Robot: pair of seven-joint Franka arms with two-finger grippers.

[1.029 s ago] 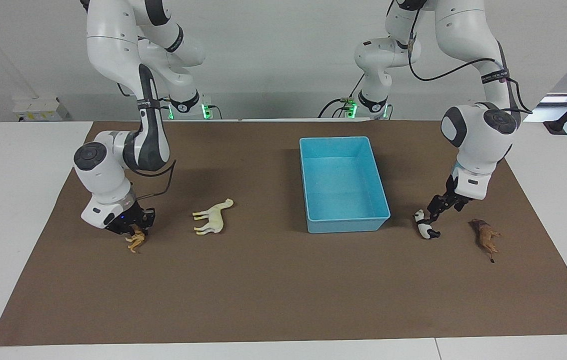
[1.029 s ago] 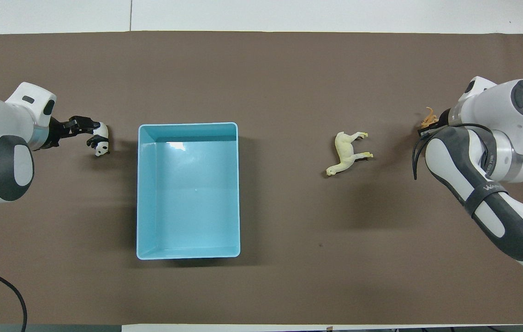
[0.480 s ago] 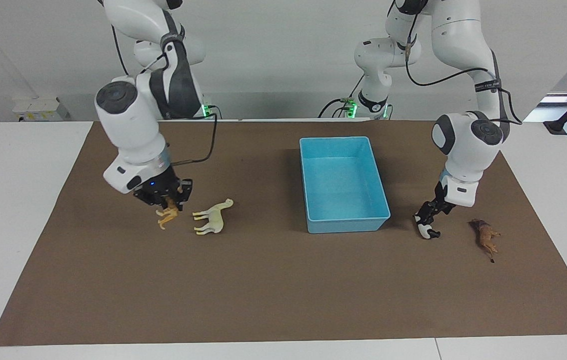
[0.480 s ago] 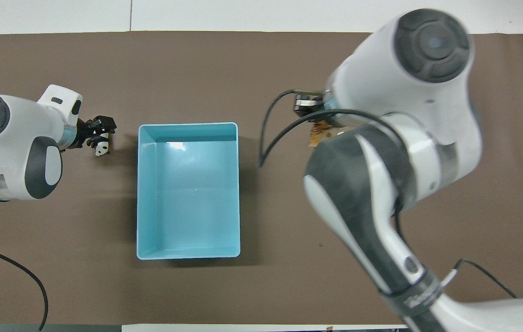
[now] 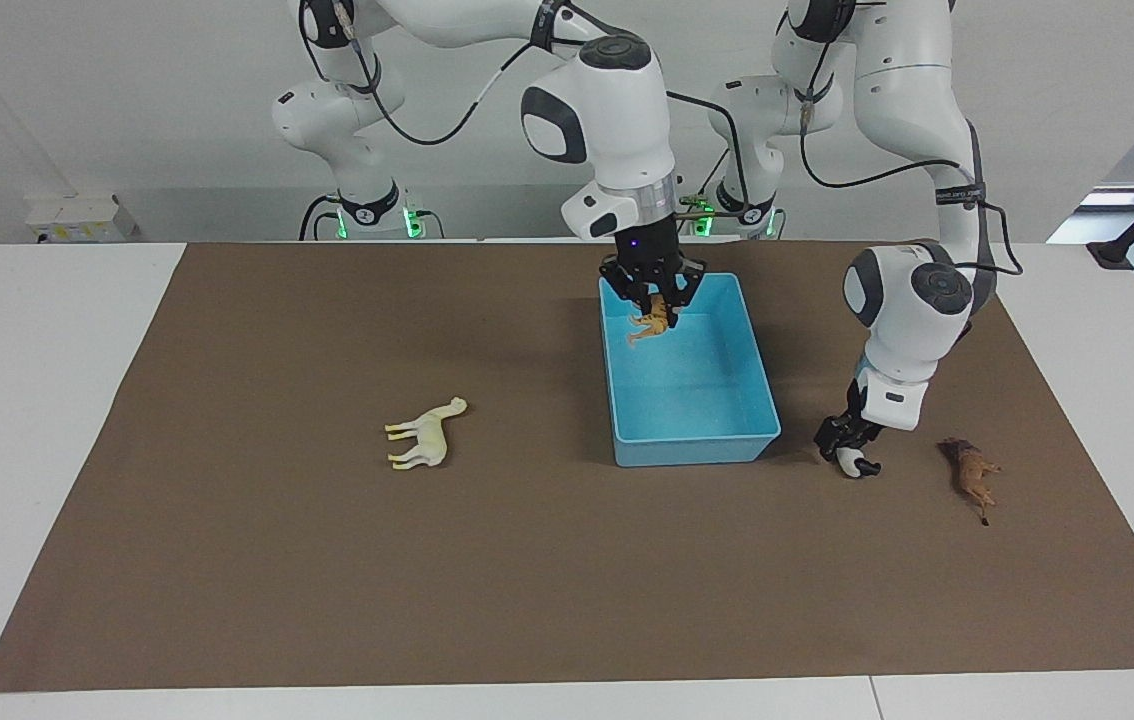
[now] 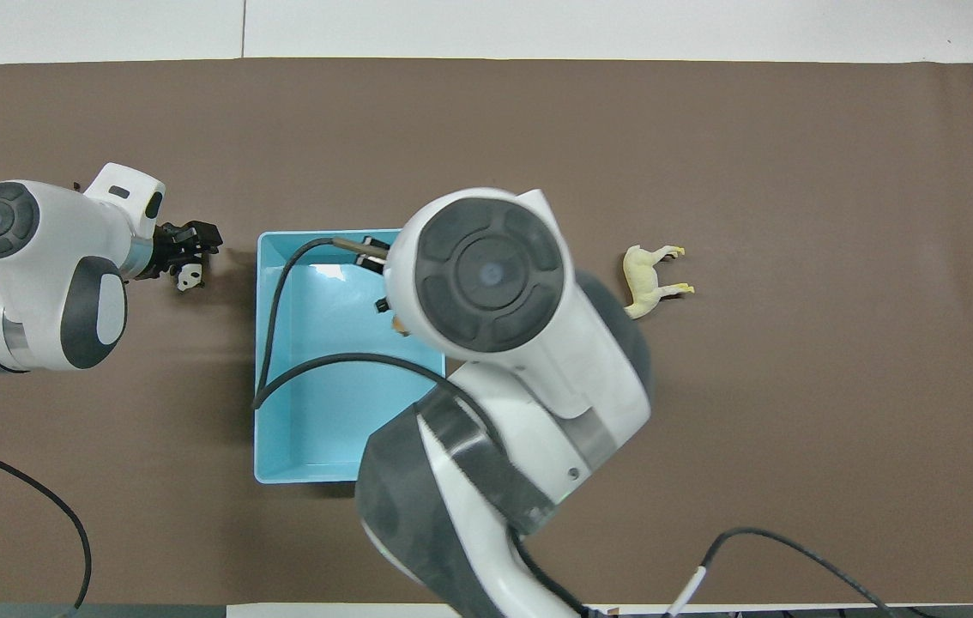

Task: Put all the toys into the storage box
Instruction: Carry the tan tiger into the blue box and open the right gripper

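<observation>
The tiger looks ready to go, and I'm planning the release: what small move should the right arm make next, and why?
Probably open the jaws. The right gripper holds the tiger in the air over the storage box, at the end farther from the robots, so it should drop inside. The left gripper is down at the panda beside the box.

Plain white wall, white table
</observation>
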